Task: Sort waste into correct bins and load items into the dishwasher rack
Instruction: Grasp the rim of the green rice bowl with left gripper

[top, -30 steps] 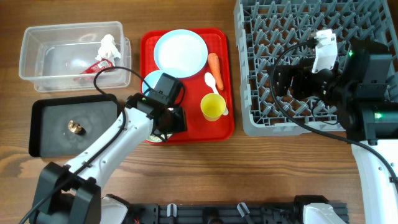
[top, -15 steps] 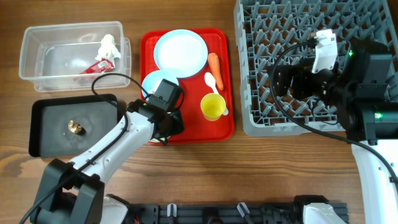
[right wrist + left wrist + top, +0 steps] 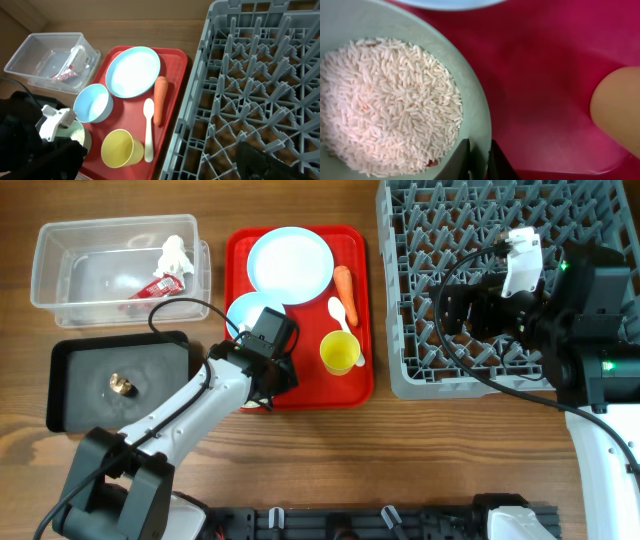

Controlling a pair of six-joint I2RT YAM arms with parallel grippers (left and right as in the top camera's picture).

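My left gripper (image 3: 479, 162) is shut on the right rim of the pale green bowl (image 3: 470, 85), one finger inside and one outside. The bowl holds loose white rice (image 3: 390, 100) and sits at the front left of the red serving tray (image 3: 312, 385). From overhead the left gripper (image 3: 272, 375) covers the bowl. The pale blue plate (image 3: 290, 262), small blue bowl (image 3: 248, 310), carrot (image 3: 345, 283), white spoon (image 3: 340, 312) and yellow cup (image 3: 340, 352) also lie on the tray. My right gripper (image 3: 445, 312) hangs open and empty over the grey dishwasher rack (image 3: 450, 220).
The clear tub (image 3: 80, 250) at the back left holds a crumpled tissue (image 3: 173, 252) and a red wrapper (image 3: 155, 285). In front of it, the black tray (image 3: 75, 405) holds a small brown scrap (image 3: 121, 385). Bare wooden table runs along the front.
My left gripper has closed from open onto the green bowl's rim and moved slightly down. The right arm has stayed still.
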